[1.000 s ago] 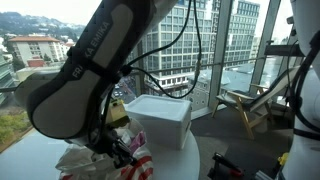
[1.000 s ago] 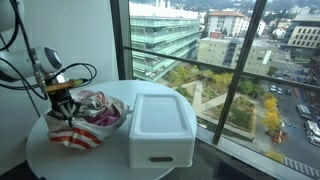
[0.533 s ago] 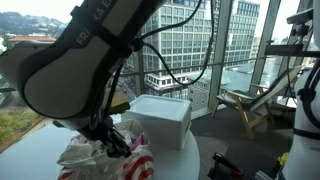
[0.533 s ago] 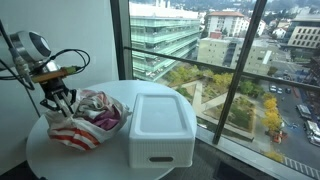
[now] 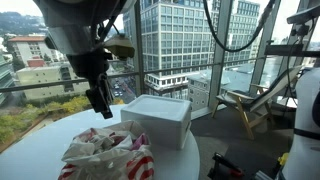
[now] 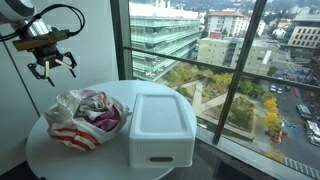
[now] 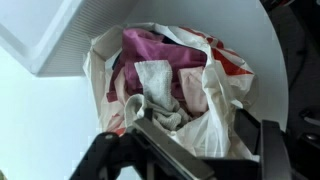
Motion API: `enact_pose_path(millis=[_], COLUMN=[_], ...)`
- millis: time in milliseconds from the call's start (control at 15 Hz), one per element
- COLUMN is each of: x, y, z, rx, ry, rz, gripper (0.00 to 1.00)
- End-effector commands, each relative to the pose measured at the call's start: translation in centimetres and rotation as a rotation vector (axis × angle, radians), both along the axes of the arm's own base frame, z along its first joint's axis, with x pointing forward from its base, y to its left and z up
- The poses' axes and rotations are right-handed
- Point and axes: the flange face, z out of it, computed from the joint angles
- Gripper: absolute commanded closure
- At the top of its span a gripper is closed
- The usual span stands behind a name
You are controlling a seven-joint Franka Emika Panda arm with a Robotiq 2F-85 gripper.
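Note:
A white plastic bag with red stripes [image 6: 84,115] lies on the round white table [image 6: 45,155], stuffed with pink and grey clothes [image 7: 150,70]. In both exterior views my gripper [image 6: 50,68] hangs well above the bag, open and empty. It also shows from the other side [image 5: 100,100], above the bag [image 5: 105,155]. In the wrist view the gripper [image 7: 205,150] looks straight down on the bag's open mouth [image 7: 215,95], with nothing between its dark fingers [image 7: 150,150].
A white lidded bin [image 6: 160,125] stands on the table right beside the bag and shows again [image 5: 158,118] from the far side. Tall window glass [image 6: 200,60] runs close behind the table. A wooden chair [image 5: 245,105] stands off to the side.
The gripper was down in the bag and shut a second ago. It has opened, let go of the bag and risen well clear of it. The bag stays on the table.

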Motion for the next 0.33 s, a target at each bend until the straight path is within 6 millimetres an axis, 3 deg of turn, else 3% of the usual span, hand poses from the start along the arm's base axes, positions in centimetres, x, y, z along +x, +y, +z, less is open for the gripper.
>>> enact_pose_path(millis=[0, 267], x=[1.1, 3.2], y=[-3.5, -6.6], z=[2.2, 1.7], rx=[0.153, 0.315], ry=[-0.066, -0.116], rz=[-0.091, -0.147], gripper=[0.00, 0.00])
